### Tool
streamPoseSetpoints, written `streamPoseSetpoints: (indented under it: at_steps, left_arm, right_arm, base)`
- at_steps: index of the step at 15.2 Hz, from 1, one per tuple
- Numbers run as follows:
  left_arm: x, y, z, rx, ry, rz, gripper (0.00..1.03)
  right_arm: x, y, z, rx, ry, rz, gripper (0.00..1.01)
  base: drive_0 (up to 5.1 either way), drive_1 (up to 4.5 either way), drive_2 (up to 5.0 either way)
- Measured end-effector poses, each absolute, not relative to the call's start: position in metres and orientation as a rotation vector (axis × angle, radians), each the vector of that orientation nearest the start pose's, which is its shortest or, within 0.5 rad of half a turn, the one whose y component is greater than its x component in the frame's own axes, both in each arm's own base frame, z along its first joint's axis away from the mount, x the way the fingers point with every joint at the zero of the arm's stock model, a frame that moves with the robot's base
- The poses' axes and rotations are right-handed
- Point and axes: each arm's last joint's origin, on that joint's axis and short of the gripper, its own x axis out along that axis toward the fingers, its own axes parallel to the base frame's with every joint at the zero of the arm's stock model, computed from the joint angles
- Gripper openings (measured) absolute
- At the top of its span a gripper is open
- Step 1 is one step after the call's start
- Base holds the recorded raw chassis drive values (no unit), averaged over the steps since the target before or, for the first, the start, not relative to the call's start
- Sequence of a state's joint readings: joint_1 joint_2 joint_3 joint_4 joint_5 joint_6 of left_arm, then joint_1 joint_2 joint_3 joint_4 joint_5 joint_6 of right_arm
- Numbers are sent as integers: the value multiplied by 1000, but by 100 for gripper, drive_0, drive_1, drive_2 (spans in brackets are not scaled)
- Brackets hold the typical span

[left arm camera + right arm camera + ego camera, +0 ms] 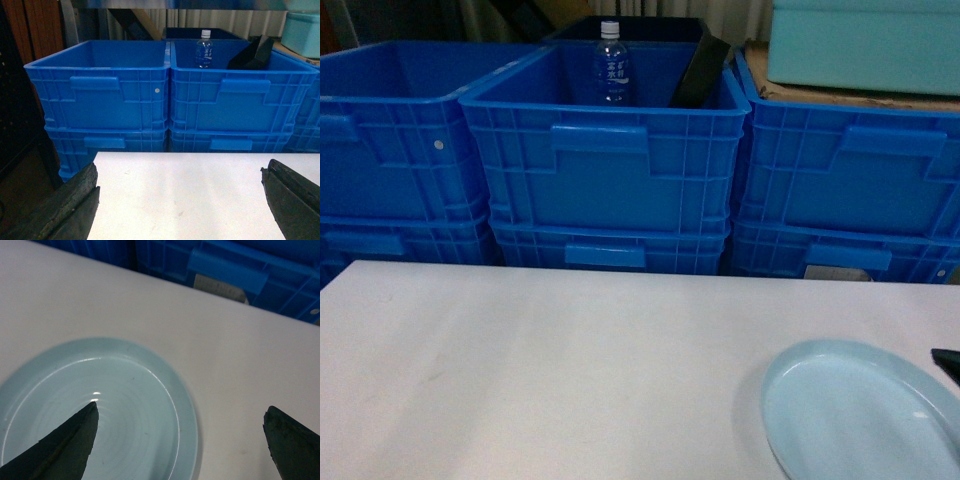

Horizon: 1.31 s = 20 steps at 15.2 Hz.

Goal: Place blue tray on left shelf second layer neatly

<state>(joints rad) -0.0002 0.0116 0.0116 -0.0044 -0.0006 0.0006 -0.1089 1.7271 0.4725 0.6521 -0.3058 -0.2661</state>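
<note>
The blue tray (860, 415), pale, round and shallow, lies flat on the white table (520, 380) at the front right. In the right wrist view the tray (125, 405) fills the lower left. My right gripper (180, 432) is open, still well above it, one finger over the tray's inside and the other over bare table, with the tray's right rim between them. One dark fingertip (948, 364) of it shows at the head view's right edge. My left gripper (180, 200) is open over the table's left part, holding nothing. The left shelf second layer is out of view.
Dark-blue ribbed crates (605, 150) stand stacked two high in a row right behind the table's far edge. The middle top crate holds a water bottle (611, 65) and a slanted black object (700, 75). A teal tub (865, 45) sits on the right stack.
</note>
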Motion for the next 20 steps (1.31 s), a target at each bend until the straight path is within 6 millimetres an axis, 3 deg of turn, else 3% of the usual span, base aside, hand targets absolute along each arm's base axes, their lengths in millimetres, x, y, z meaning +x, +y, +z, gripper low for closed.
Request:
streamPoseSetpoints:
  at_steps: [4,6,9,20]
  left_arm:
    - [98,0,166,1,4,0,98]
    - [98,0,166,1,4,0,98]
    - [98,0,166,1,5,0,98]
    - [98,0,166,1,4,1,98]
  right_arm:
    - [289,-19,62,-123,644,262,98]
    - [288,-19,46,-84,693,262,98]
    - [284,-36,30,17,735,187,98]
    - [280,-35,21,101,766,160,98]
  base:
    - [0,0,0]
    - [0,0,0]
    - [0,0,0]
    - [0,0,0]
